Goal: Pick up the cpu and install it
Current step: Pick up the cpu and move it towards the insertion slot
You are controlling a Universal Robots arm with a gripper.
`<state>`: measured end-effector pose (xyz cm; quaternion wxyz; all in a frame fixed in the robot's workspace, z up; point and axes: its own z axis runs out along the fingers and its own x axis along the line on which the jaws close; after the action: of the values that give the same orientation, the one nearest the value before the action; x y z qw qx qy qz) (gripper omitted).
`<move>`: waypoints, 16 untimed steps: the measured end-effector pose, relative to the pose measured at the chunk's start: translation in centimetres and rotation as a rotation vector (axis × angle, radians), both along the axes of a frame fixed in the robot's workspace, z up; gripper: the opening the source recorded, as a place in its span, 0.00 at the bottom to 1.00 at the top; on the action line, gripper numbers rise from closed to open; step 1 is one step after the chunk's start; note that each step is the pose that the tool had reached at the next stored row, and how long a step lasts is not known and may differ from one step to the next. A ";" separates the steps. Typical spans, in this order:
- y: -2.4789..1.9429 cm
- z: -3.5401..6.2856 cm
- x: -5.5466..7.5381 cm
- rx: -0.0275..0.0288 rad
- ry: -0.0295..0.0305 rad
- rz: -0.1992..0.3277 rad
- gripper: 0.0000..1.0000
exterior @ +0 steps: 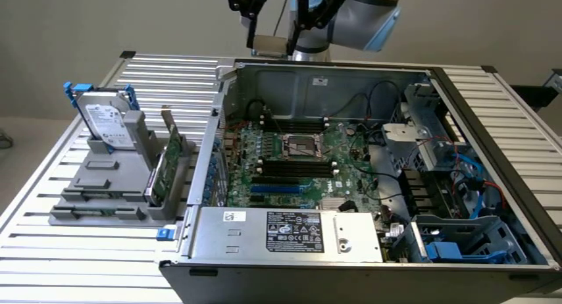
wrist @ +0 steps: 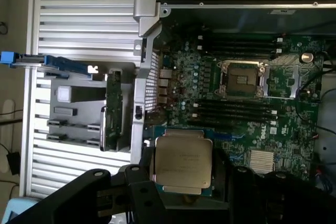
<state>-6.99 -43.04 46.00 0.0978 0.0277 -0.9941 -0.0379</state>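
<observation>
1. My pincer (wrist: 182,179) is closed on the chip (wrist: 182,161). One dark finger (wrist: 139,190) presses against one edge of the chip, and the other finger presses against the opposite edge.
2. The chip is a small flat square. Its silvery-beige metal top faces the wrist camera, and a thin darker rim shows around it.
3. Reference point: the socket (exterior: 301,146), a square metal frame with its dark centre exposed, mounted near the middle of the green circuit board (exterior: 351,176).
4. The chip is held in the air, well apart from the socket and not touching it. In the exterior view my pincer hangs high above the socket, over the far wall of the computer case (exterior: 491,120).
5. The computer case lies on its side with the open face up, so the socket faces upward.
6. Rows of long black slots (exterior: 294,166) run just beside the socket, on two of its sides.
7. A silver box with a printed label (exterior: 294,231) sits inside the case, on the near side of the socket.
8. A hard drive (exterior: 107,123) with a blue bracket stands upright in a grey stand (exterior: 97,185). It is outside the case, well apart from the socket toward the exterior view's left.
9. The case and the stand both rest on a slatted metal table (exterior: 52,251).
</observation>
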 end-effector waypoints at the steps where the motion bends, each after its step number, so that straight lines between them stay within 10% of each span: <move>1: 0.06 -0.20 0.5 0.0000 0.0000 0.000 0.55; 16: 1.68 -2.92 7.1 -0.0002 0.0001 0.000 0.55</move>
<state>0.11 -41.36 43.08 0.0979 0.0277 -0.9941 -0.0378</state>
